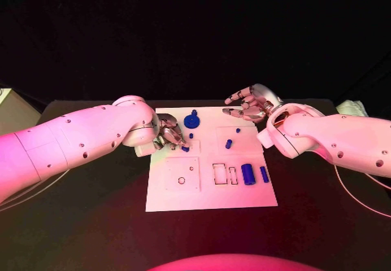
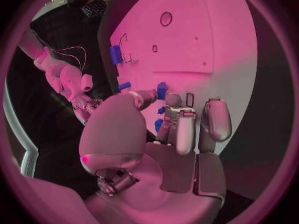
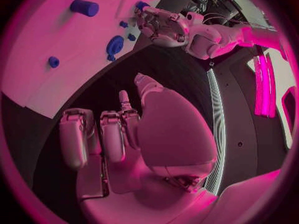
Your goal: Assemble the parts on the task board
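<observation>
While the white board [image 1: 210, 192] lies mid-desk [image 1: 90, 192] with most blue parts [image 1: 248, 174] loose on it, little looks assembled: my right hand [image 1: 251, 104] hovers spread and empty, my left hand [image 1: 169, 134] pinches a small blue piece [image 1: 185, 149].

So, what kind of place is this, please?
Probably a robotics lab or test bench: a black table carrying a white task board with small blue parts, worked by two robot hands.
</observation>
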Motion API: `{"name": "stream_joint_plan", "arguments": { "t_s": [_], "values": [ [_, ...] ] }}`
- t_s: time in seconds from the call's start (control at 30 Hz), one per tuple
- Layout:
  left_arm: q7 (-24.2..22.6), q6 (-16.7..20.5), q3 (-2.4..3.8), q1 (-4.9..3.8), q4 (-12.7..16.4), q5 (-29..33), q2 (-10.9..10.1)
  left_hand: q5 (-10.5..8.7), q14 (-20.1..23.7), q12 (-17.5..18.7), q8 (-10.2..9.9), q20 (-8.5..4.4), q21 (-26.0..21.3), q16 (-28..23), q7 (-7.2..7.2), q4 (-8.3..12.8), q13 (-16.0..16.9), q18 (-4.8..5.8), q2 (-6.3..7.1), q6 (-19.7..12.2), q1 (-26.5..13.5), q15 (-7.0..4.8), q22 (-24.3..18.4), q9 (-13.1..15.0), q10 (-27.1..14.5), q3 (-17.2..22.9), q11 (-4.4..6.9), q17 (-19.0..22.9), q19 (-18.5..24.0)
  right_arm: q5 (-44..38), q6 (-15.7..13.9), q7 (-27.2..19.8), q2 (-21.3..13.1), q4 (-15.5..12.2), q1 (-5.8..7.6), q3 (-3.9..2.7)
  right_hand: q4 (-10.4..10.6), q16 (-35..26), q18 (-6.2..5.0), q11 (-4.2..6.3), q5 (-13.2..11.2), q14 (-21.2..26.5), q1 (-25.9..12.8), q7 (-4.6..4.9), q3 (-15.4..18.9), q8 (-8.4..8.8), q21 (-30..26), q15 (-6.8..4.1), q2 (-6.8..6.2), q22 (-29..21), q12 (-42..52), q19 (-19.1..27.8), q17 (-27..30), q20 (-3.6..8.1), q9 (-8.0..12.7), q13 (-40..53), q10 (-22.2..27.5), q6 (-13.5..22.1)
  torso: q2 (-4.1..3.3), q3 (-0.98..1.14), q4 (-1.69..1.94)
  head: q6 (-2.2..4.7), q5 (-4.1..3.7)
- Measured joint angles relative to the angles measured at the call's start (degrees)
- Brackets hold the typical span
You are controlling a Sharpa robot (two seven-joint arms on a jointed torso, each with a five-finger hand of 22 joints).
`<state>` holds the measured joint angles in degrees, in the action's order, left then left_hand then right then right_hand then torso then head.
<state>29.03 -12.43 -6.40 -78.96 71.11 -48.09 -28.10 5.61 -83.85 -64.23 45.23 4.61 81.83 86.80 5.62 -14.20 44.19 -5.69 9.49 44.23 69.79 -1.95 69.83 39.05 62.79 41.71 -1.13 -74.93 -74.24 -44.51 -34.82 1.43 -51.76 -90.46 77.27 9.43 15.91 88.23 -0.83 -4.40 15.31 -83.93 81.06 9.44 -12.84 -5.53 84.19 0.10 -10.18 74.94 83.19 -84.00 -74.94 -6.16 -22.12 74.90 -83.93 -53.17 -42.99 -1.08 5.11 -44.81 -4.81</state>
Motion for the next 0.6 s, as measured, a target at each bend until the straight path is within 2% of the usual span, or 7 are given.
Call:
{"name": "stream_joint_plan", "arguments": {
  "t_s": [0.07,0.13,0.23,0.37,0.4,0.47,0.6],
  "values": [
    [0.0,0.2,0.00,0.01,0.3,0.2,-0.5,2.43,0.0,0.0,0.3,-0.13,0.2,0.0,0.00,0.0,0.4,0.14,0.30,0.0,-1.0,0.00,0.3,2.0,0.4,0.0,-0.21,0.0,-0.1,0.0,0.0,0.0,0.0,0.0,0.00,0.00,0.0,0.0,0.00,0.00,0.0,0.0,0.0,0.00,0.0,0.00,0.0,0.00,0.00,0.0,0.0,0.0,0.0,0.00,0.0,0.0,0.0,0.0,0.01,0.00,0.02,-0.04,-0.01],
    [0.0,0.5,0.02,0.01,0.7,0.5,-0.9,4.66,0.0,-0.2,0.4,-0.34,0.5,0.2,0.00,0.1,1.0,0.92,0.58,0.0,-1.7,0.00,0.7,2.9,1.0,0.0,-0.11,0.0,-0.4,0.0,0.0,0.0,0.0,0.0,0.00,0.00,0.0,0.0,0.00,0.00,0.0,0.0,0.0,0.00,0.0,0.00,0.0,0.00,0.00,0.0,0.0,0.0,0.0,0.00,0.0,0.0,0.0,0.0,0.02,-0.01,0.04,-0.09,-0.01],
    [0.0,1.1,0.18,0.02,1.3,1.0,-1.5,9.13,0.0,-0.9,0.5,-0.48,1.0,0.7,-0.24,0.6,2.1,0.92,1.35,0.7,-2.8,0.01,1.7,3.6,2.2,-0.5,0.11,0.0,-1.3,0.0,0.0,0.0,0.0,0.1,-0.01,0.00,0.0,0.0,0.00,0.00,0.0,0.0,0.0,0.00,0.0,0.00,0.0,0.00,0.00,0.0,0.0,0.0,0.0,0.00,0.0,0.0,0.0,0.0,0.04,-0.01,0.08,-0.16,0.02],
    [0.0,2.6,0.36,0.01,2.4,1.4,-2.5,18.01,-0.1,-2.8,0.7,-1.11,2.3,2.0,-0.94,1.6,4.8,0.92,2.71,2.8,-4.8,-0.72,4.2,4.2,5.2,-1.5,0.77,0.0,-3.6,0.0,0.0,0.0,-0.1,0.1,-0.03,0.01,0.0,0.0,0.00,0.00,0.0,0.0,0.0,0.00,0.0,0.00,0.0,0.00,0.00,0.0,0.0,0.0,0.0,0.00,0.0,0.0,0.0,0.0,0.07,-0.01,0.12,-0.23,0.12],
    [0.0,3.2,0.39,0.01,2.6,1.5,-2.7,19.61,-0.2,-3.0,0.7,-1.25,2.4,2.1,-1.05,1.8,5.2,1.42,2.92,3.1,-5.0,-0.78,4.6,4.5,5.8,-1.7,1.00,0.0,-3.9,0.0,0.0,0.0,-0.1,0.1,-0.04,0.01,0.0,0.0,0.00,0.00,0.0,0.0,0.0,0.00,0.0,0.00,0.0,0.00,0.00,0.0,0.0,0.0,0.0,0.00,0.0,0.0,0.0,0.0,0.08,-0.01,0.12,-0.23,0.14],
    [0.0,4.2,0.42,0.01,3.0,1.5,-3.0,21.55,-0.1,-3.2,0.7,-1.63,2.7,2.4,-1.13,2.1,5.9,1.82,3.06,3.2,-5.1,-1.12,5.1,4.5,6.5,-2.0,1.34,0.0,-4.3,0.0,0.0,0.0,-0.1,0.1,-0.04,0.01,0.0,0.0,0.00,0.00,0.3,0.0,0.0,0.00,0.0,0.00,0.0,0.00,0.00,0.0,0.0,0.0,0.0,0.00,0.0,0.0,0.0,0.0,0.08,-0.01,0.13,-0.26,0.22],
    [-0.1,6.0,0.33,-0.01,3.7,1.3,-3.3,23.54,-0.3,-3.6,0.7,-1.84,3.1,2.8,-1.36,2.4,6.8,1.83,3.37,4.1,-5.5,-1.34,5.1,4.8,7.5,-2.3,1.70,0.0,-5.3,0.1,0.0,0.0,-0.2,0.1,-0.04,0.01,0.0,0.0,0.00,0.00,0.3,0.0,0.0,0.00,0.0,0.00,0.0,0.00,0.00,0.0,0.0,0.0,0.0,0.00,0.0,0.0,0.0,0.0,0.08,-0.02,0.14,-0.30,0.35]
  ]
}}
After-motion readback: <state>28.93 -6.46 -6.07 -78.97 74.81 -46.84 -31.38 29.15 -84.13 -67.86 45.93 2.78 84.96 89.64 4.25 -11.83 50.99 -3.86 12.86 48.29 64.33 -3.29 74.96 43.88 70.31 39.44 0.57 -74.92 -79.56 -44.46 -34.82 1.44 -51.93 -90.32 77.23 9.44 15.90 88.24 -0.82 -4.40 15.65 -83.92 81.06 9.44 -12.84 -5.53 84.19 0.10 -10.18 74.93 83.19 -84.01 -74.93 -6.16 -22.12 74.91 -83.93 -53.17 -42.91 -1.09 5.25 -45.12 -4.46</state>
